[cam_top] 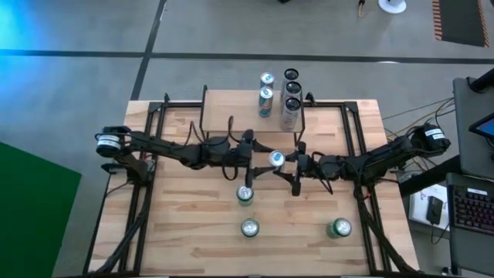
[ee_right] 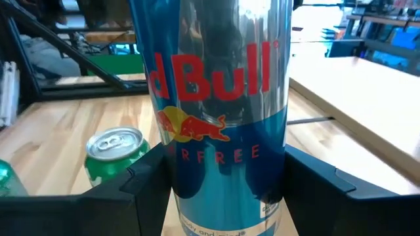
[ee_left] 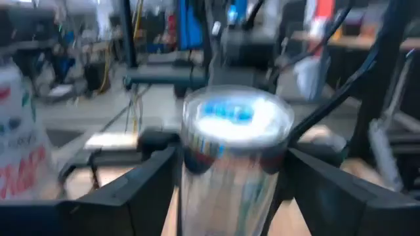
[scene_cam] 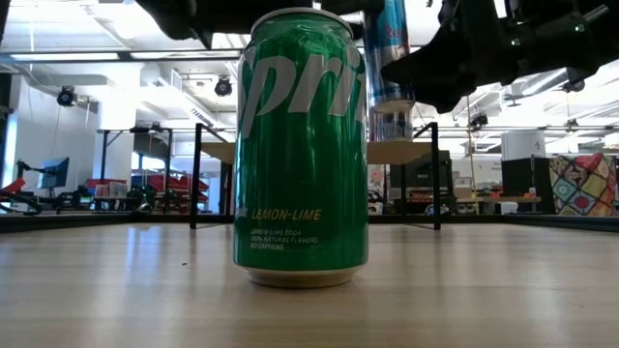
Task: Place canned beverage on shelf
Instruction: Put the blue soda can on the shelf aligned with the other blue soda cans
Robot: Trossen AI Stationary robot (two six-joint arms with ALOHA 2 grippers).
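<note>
The right gripper (ee_right: 220, 187) is clenched on a tall slim blue-and-silver Red Bull can (cam_top: 276, 159). Its two dark fingers press against the can's opposite sides, low on the body, and the can stands upright between them. The low view shows the can lifted clear of the table.

The left gripper (cam_top: 258, 160) reaches in from the left to the same can. Its fingers stand on either side of the can's upper part, but the blur hides whether they are touching it, so I cannot tell if it grips. The two arms meet over the middle of the light wooden slatted tabletop (cam_top: 185, 232), with the can between them.

The small shelf (cam_top: 231, 112), a light wood plank on thin black legs, stands just beyond the held can at the far middle of the table. The can has not been set on it. Two slim silver-and-blue cans (cam_top: 291, 104) and three wider silver cans with dark tops cluster at the shelf's far right part.

Three green soda cans stand upright on the tabletop on the near side:
- One (cam_top: 245, 194) is just near of the grippers.
- A second (cam_top: 249, 228) stands nearer still, almost in line with the first.
- The third (cam_top: 340, 228) is well off to the right.
</note>
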